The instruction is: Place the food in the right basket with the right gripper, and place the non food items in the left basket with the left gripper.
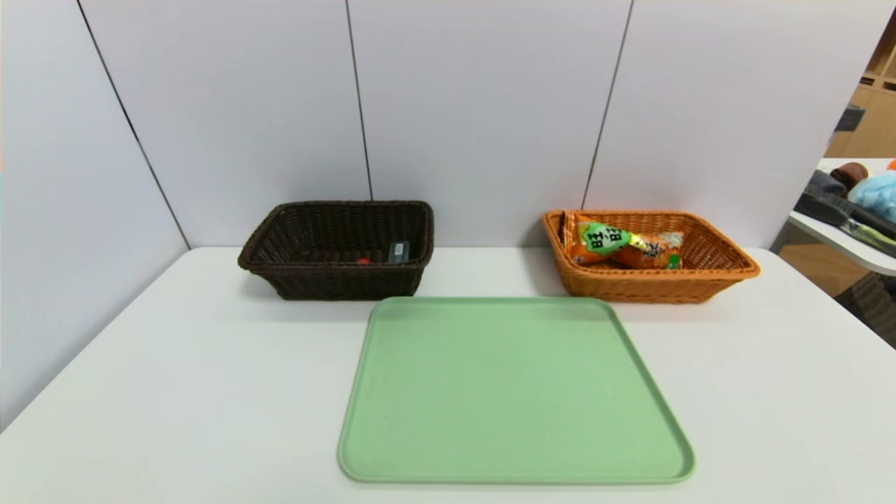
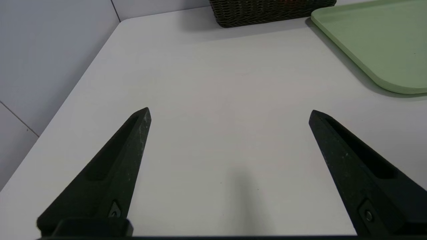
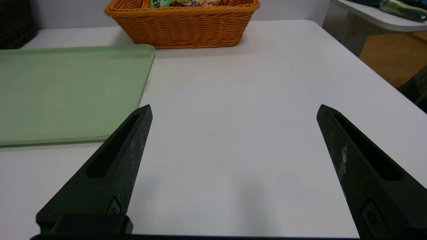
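Left hand (image 2: 230,111): jaws spread wide, nothing held, hanging low over bare white tabletop (image 2: 213,100).
Right hand (image 3: 233,108): wide open too, empty, over the tabletop just beside the flat pale-green plastic tray (image 3: 66,90).
Tray: bare, sitting in front of both baskets.
Right orange wicker basket (image 1: 728,269): orange-and-green snack packets (image 1: 626,246) lie inside.
Left dark-brown wicker basket (image 1: 280,273): a small dark item (image 1: 397,252) with a red bit beside it inside.

Two wicker baskets, one dark brown (image 1: 336,248) and one orange (image 1: 651,255), one green tray (image 1: 514,392), two orange snack packets (image 1: 623,248), and two end effectors, left (image 2: 230,111) and right (image 3: 235,108).
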